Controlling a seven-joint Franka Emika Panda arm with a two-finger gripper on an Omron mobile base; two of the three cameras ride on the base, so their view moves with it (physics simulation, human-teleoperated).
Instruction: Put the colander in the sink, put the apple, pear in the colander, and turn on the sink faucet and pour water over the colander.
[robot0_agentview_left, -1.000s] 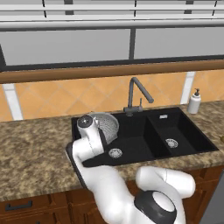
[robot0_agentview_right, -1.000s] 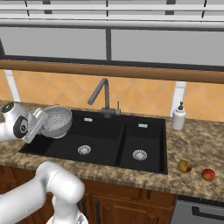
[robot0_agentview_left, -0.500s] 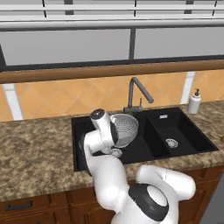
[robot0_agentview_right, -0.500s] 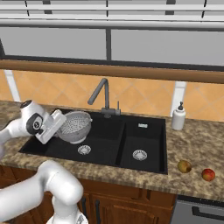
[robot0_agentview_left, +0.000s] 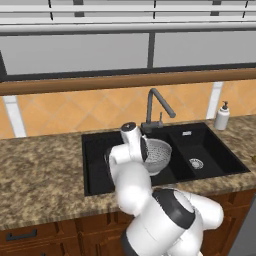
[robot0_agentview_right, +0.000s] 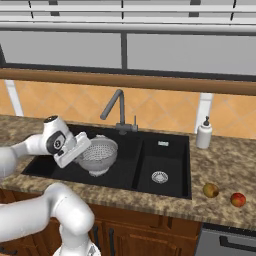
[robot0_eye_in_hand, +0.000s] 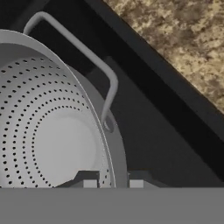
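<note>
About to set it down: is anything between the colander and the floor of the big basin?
Nothing visible. The gripper is shut on the colander rim, holding it over the sink's larger basin. The faucet stands behind it.

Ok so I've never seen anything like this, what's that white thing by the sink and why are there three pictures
The white thing is a robot arm in a simulated kitchen. Two pictures come from cameras behind it, left and right; the third looks along its gripper. The gripper is shut on the rim of a grey colander, holding it over the larger basin of the black sink, near the faucet. On the counter to the right lie a pear and an apple, with a white soap bottle behind.
</note>
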